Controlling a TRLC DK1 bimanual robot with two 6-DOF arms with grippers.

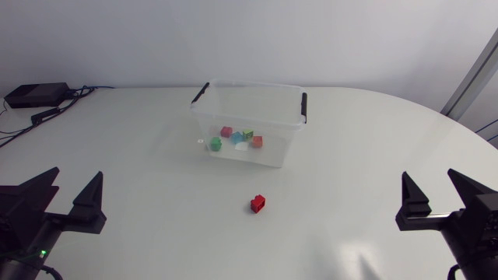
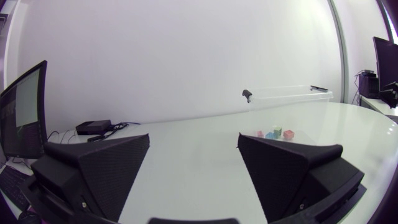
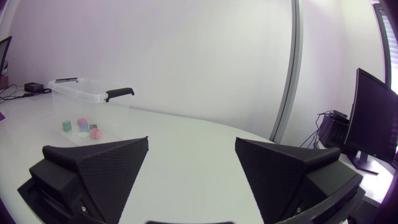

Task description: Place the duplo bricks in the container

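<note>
The left end effector [image 1: 76, 173] is hovering with its two fingers spread wide and nothing between them, well apart from the container [image 1: 257, 85], off its near left corner. The right end effector [image 1: 428, 174] is doing the same, fingers parted and holding nothing, well apart from the container off its near right corner; neither is touching a brick.

Outward from them, one red brick [image 1: 258, 204] is lying alone on the tabletop [image 1: 140, 140], near the container and in front of its near wall, roughly midway between the two end effectors. It is waiting outside, and it is the only loose brick the head view is showing.

Farther out, the clear container is standing upright with no lid on it and a black handle at each end. On its floor a loose cluster is sitting: a pink brick [image 1: 226, 131], a green brick [image 1: 215, 143], a blue brick [image 1: 236, 138], a yellow-green brick [image 1: 247, 134] and an orange brick [image 1: 257, 141]. A pale patch among them may be a white one, though I cannot tell.

Judging by this, the task is nearing its end. Most of the gathering is looking done; one pick of the red brick, a carry over the container's rim and a release are looking like all that is left. Either arm is appearing about equally placed for it.
</note>
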